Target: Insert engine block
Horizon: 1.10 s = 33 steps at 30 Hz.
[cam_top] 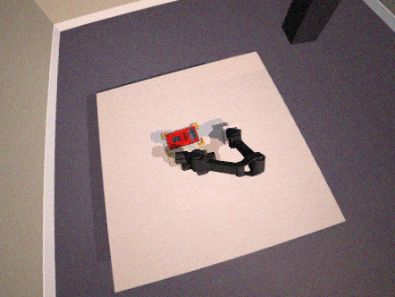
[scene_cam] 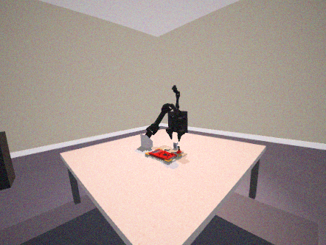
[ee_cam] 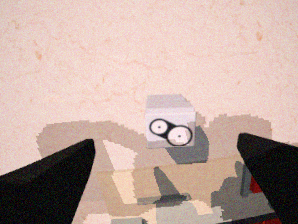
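Note:
The engine block (ee_cam: 157, 111) (scene_cam: 175, 145) is a small pale grey block with two white pulleys and a black belt on one face. It stands beside the car body; the top view does not show it under the arm. The red car body (cam_top: 183, 138) (scene_cam: 159, 154) lies flat in a holder with orange corners, and a red bit of something shows at the lower right of the wrist view. My gripper (ee_cam: 167, 143) (scene_cam: 175, 138) (cam_top: 180, 160) is open and empty above the block, with one finger well out on each side of it. The opening and its rib are too small to make out.
A small red piece (scene_cam: 179, 151) stands by the holder's right end in the exterior view. A pale grey upright panel (scene_cam: 146, 142) is near the arm's base. An orange holder corner (cam_top: 195, 125) shows at the back. The arm's links reach over the table (cam_top: 188, 233).

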Available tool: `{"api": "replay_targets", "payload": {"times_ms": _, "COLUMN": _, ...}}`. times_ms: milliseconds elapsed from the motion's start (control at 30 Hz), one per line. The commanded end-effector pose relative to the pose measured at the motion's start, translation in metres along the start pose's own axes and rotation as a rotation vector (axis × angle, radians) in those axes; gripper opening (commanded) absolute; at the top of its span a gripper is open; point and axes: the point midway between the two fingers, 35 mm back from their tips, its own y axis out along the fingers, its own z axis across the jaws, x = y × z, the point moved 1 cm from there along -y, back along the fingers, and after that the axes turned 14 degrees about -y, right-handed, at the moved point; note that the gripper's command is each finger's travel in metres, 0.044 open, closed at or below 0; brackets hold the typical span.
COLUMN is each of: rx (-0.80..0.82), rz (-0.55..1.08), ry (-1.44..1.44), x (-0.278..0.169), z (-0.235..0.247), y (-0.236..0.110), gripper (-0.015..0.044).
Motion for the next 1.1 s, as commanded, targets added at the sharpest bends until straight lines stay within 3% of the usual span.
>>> {"api": "replay_targets", "payload": {"times_ms": 0, "rx": -0.011, "rz": 0.006, "ry": -0.011, "x": 0.0, "z": -0.003, "y": -0.013, "gripper": 0.044}}
{"api": "replay_targets", "payload": {"times_ms": 1067, "rx": -0.011, "rz": 0.007, "ry": -0.012, "x": 0.0, "z": -0.005, "y": 0.036, "gripper": 0.044}}
